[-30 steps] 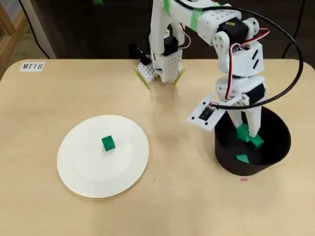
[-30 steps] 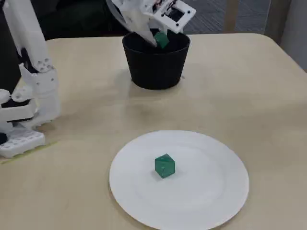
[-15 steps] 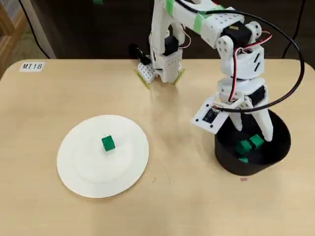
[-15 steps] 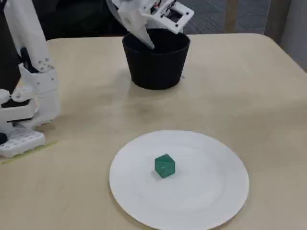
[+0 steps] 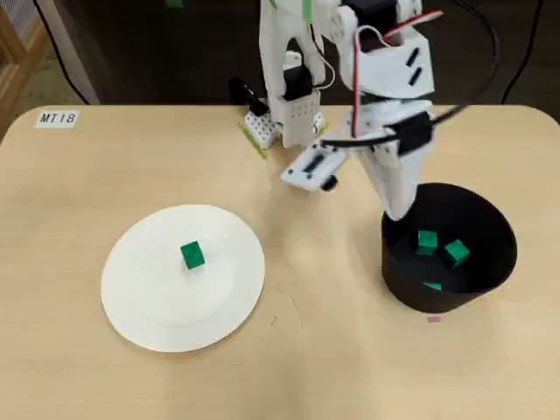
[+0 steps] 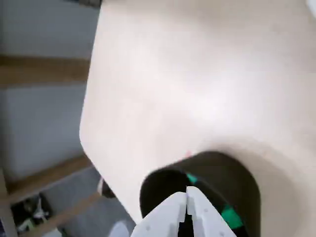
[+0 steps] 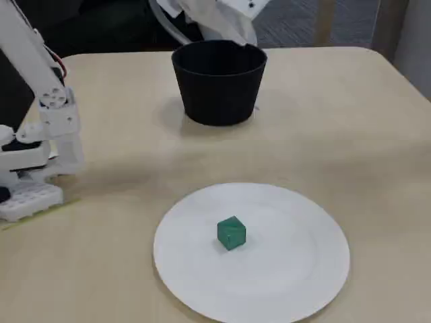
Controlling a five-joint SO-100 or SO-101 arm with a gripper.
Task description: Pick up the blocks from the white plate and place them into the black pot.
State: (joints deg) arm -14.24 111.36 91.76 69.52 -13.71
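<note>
One green block (image 5: 192, 255) sits near the middle of the white plate (image 5: 144, 302), also in the fixed view (image 7: 231, 233) on the plate (image 7: 300, 269). The black pot (image 5: 409, 290) stands to the right in the overhead view with three green blocks inside: two together (image 5: 427, 242) (image 5: 456, 253) and one partly hidden by the near wall (image 5: 432, 285). My gripper (image 5: 399, 210) hangs over the pot's rim on the arm side, fingers closed together and empty. In the wrist view the gripper (image 6: 187, 193) is shut above the pot (image 6: 247, 185), with a block (image 6: 229, 217) below it.
The arm's white base (image 5: 284, 118) stands at the table's far edge in the overhead view and at the left in the fixed view (image 7: 34, 158). A label reading MT18 (image 5: 58, 117) lies at the far left corner. The table's rounded edge is close behind the pot.
</note>
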